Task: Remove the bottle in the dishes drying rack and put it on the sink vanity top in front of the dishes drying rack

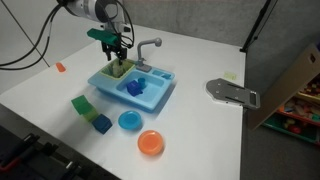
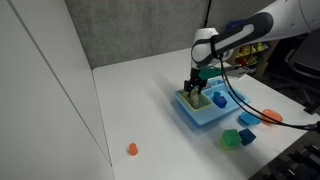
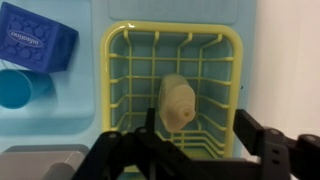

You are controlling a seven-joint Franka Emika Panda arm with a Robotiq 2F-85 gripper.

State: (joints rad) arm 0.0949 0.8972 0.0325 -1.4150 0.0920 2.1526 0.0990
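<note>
The light-green dishes drying rack sits in the light-blue sink vanity top. A beige bottle lies inside the rack, its neck towards the camera. My gripper hangs just above the rack, open, with one finger beside the bottle's left and the other near the rack's right wall; it holds nothing. In both exterior views the gripper is over the rack at one end of the toy sink. The bottle is visible there.
A grey faucet stands behind the sink. A dark-blue block and a blue cup lie beside the rack. A green block, blue block, blue bowl and orange bowl sit on the white table.
</note>
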